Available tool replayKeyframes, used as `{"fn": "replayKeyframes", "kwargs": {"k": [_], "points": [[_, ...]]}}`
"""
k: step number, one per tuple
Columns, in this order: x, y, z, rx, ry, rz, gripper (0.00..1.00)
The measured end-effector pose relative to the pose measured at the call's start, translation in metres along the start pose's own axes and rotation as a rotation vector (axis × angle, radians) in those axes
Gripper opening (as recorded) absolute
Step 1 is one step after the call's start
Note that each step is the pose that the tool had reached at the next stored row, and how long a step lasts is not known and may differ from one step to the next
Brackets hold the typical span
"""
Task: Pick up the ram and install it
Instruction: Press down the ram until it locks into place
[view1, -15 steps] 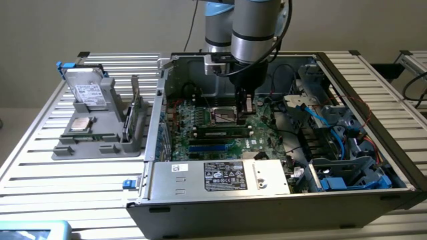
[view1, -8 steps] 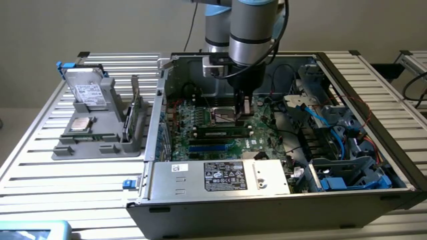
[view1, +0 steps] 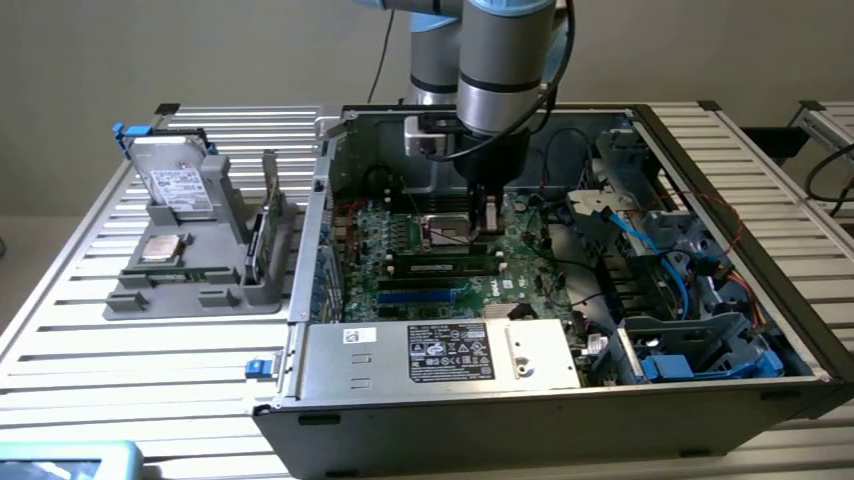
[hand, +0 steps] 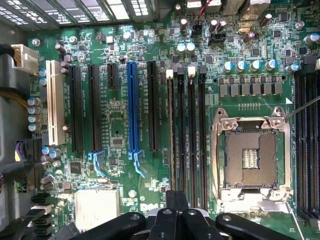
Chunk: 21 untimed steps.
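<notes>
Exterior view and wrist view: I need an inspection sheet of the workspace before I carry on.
Surface: slatted metal table with an open computer case on it.
Job's things: ram, a labelled stick lying along the motherboard slots beside the empty processor socket.
Clutter: grey holder at the exterior view's left, carrying a hard drive, a processor chip and a green board on edge.
Grippers: gripper shut, over the motherboard near the socket; nothing seen in it.
Cables: blue cables inside the case.
Surroundings: plain wall.
</notes>
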<state>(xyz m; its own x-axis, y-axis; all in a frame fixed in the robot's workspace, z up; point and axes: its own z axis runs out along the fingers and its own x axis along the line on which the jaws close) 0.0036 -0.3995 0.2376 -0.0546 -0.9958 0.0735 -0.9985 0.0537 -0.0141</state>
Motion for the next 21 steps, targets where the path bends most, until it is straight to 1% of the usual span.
{"fn": "replayKeyframes", "kwargs": {"k": [3,5,6,8,9,21], "points": [[0.0,0.0,0.0004,-0.0002,0.0019,0.001,0.11],[0.0,0.0,0.0006,0.0001,0.0048,0.001,0.11],[-0.0001,0.0,0.0007,0.0002,0.0074,0.001,0.11],[-0.0002,0.0,0.0009,0.0007,0.0153,0.001,0.11],[-0.0007,0.0001,0.0011,0.0008,0.0176,0.001,0.11],[-0.0029,0.0002,0.004,0.0016,0.0179,0.001,0.11]]}}
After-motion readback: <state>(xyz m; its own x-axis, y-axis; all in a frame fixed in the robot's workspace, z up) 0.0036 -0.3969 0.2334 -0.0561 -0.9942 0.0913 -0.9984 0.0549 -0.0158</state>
